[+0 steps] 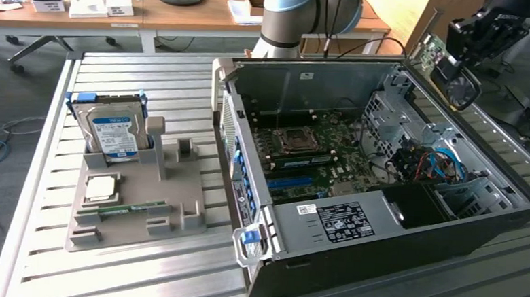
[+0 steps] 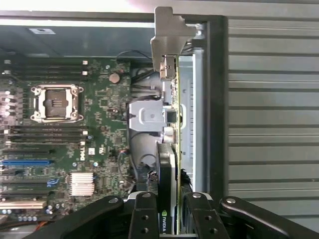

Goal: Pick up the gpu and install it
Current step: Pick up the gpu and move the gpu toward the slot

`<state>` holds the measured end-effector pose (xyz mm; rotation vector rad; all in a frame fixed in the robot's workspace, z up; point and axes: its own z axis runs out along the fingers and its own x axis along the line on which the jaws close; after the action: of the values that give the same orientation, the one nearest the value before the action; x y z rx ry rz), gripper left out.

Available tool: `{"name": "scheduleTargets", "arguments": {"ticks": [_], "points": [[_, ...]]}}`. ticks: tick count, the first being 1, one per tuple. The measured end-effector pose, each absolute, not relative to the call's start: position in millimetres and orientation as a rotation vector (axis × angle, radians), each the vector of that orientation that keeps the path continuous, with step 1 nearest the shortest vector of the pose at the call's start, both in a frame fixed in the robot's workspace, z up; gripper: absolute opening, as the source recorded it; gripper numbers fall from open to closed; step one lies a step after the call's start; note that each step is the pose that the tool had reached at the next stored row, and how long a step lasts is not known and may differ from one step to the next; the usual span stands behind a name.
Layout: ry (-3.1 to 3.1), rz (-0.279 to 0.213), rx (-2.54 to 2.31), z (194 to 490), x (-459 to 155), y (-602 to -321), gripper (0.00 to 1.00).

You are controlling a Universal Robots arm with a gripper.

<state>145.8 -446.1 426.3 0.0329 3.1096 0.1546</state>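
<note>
My gripper [image 1: 453, 62] hangs above the far right corner of the open computer case [image 1: 359, 255], at the exterior view's upper right, shut on the gpu [image 1: 433, 54]. The wrist view has the gpu [image 2: 169, 159] edge-on between my two fingers [image 2: 144, 214], green board on one side and black cooler on the other. Its silver bracket [image 2: 167, 35] points away from the gripper [image 2: 168, 205]. The card hovers over the case's drive-cage side, next to the motherboard [image 2: 99, 114], and is not seated in any slot.
A grey parts holder [image 1: 135, 203] on the slatted metal table carries a blue-labelled hard drive [image 1: 111, 130], a processor [image 1: 99, 187] and a memory stick [image 1: 121, 210]. The arm's base [image 1: 299, 14] stands behind the case. Wooden desks lie beyond.
</note>
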Motion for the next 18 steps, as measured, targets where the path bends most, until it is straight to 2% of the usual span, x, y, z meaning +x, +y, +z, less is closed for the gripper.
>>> {"name": "scheduleTargets", "arguments": {"ticks": [18], "points": [[3.107, 0.154, 0.033, 426, 93, -446, 0.27]]}}
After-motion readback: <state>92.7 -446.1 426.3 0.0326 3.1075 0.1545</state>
